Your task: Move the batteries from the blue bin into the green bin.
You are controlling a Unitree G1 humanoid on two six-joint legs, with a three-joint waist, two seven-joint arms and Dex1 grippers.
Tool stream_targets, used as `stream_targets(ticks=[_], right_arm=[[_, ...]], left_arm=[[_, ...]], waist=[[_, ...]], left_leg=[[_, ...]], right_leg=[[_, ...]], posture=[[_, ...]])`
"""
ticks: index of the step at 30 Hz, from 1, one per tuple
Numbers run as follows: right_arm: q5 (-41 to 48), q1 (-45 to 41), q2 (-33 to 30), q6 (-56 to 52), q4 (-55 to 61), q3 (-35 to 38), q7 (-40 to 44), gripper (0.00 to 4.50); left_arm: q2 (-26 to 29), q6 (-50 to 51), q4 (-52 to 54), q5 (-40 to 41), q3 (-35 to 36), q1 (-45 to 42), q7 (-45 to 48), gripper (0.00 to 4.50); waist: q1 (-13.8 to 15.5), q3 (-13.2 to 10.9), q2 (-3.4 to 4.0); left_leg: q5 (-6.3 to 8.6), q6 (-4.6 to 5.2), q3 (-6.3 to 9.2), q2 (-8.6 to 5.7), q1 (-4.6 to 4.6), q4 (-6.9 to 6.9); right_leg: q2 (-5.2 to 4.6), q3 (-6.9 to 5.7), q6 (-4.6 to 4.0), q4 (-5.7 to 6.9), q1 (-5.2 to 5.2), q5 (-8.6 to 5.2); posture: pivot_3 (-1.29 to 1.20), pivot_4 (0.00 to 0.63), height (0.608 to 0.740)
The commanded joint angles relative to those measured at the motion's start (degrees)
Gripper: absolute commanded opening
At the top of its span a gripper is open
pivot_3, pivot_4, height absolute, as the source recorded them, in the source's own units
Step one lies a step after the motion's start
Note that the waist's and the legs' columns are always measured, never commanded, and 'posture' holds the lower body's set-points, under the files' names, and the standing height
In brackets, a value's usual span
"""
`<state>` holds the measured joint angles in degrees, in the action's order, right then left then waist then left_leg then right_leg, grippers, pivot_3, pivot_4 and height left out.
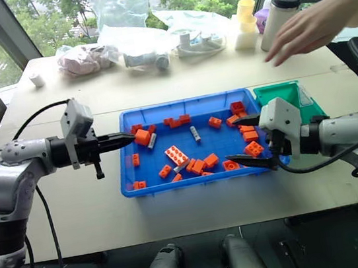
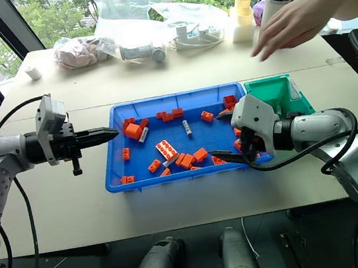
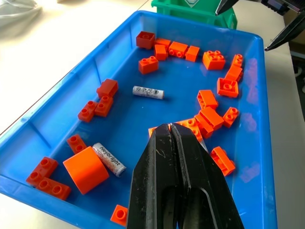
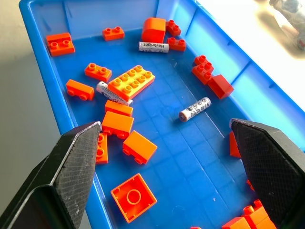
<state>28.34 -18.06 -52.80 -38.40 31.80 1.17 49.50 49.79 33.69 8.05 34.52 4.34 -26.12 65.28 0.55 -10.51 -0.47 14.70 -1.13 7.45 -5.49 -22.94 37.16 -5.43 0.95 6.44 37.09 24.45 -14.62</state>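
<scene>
The blue bin (image 1: 175, 104) lies mid-table, strewn with orange toy bricks (image 1: 142, 137). Among them lie three batteries: one near the middle (image 1: 195, 133), one by the left end (image 1: 152, 140) beside a big orange block, and one (image 4: 113, 93) against a studded plate. The green bin (image 1: 280, 92) stands against the blue bin's far right corner. My left gripper (image 1: 132, 138) is shut and empty, its tips just over the blue bin's left rim. Over the right end of the blue bin, my right gripper (image 1: 240, 140) hangs wide open with nothing in it.
A person's hand (image 1: 310, 25) reaches over the table's back right, above the green bin. Along the far edge lie plastic bags (image 1: 139, 39), yellow cups (image 1: 245, 21) and a white bottle (image 1: 279, 16). Bare tabletop lies in front of and left of the blue bin.
</scene>
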Motion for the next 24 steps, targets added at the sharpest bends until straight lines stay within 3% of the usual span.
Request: stream_targets(ticks=[1, 24], right_arm=[[-0.1, -1.9, 0.7, 0.6, 0.9, -0.5, 0.2, 4.47], [-4.2, -9.7, 4.6, 0.4, -4.5, -8.3, 1.5, 4.47]], left_arm=[[0.8, -0.2, 2.1, 0.6, 2.0, 0.6, 0.3, 0.00], [0.1, -1.1, 3.1, 0.2, 2.4, 1.6, -1.5, 0.00]], waist=[[0.0, 0.0, 0.00], [-0.2, 0.0, 0.00]], left_leg=[[0.00, 0.00, 0.00, 0.00, 0.00, 0.00], [0.00, 0.00, 0.00, 0.00, 0.00, -0.01]], right_leg=[[0.00, 0.00, 0.00, 0.00, 0.00, 0.00], [0.01, 0.00, 0.00, 0.01, 0.03, 0.00]], posture=[[0.00, 0.150, 0.740], [0.00, 0.150, 0.740]])
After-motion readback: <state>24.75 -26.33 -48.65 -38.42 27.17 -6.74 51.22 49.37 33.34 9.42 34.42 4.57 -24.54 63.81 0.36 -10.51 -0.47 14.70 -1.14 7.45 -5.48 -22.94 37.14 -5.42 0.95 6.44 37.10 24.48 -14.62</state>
